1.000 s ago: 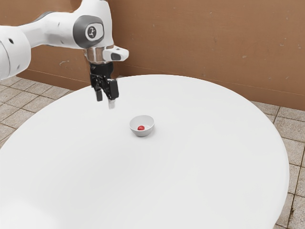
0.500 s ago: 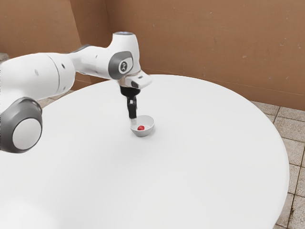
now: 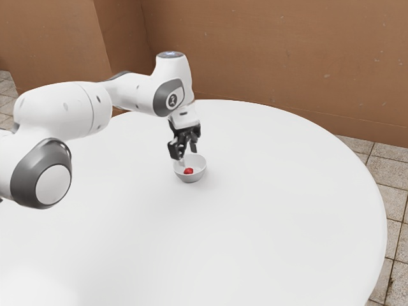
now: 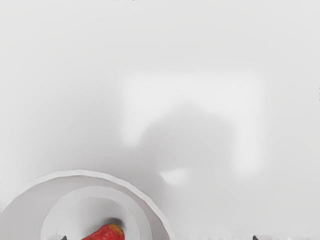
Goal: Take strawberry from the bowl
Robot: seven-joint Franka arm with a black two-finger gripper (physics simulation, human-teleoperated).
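Observation:
My gripper (image 3: pixel 184 155) stands open just above the back rim of a small white bowl (image 3: pixel 190 178), its two dark fingers apart with nothing between them. Inside the bowl lies the red strawberry (image 3: pixel 188 171), lower than the fingertips. In the wrist view the bowl (image 4: pixel 146 198) is cut off by the lower edge, and part of the strawberry (image 4: pixel 106 233) is visible on its bottom. Small bits of the gripper (image 4: pixel 159 237) show far apart along that same edge, one over the bowl and the other beyond its rim.
The bowl stands on a round white table (image 3: pixel 255 217). Behind the table rises a brown wall (image 3: pixel 274 57). The arm reaches in from the exterior view's left, above the table. A shadow (image 4: pixel 185 135) falls on the tabletop beside the bowl.
From the exterior view's upper left, my hand has come down and across to the bowl. It has also turned, spreading the fingers into sight. The bowl and strawberry have stayed put.

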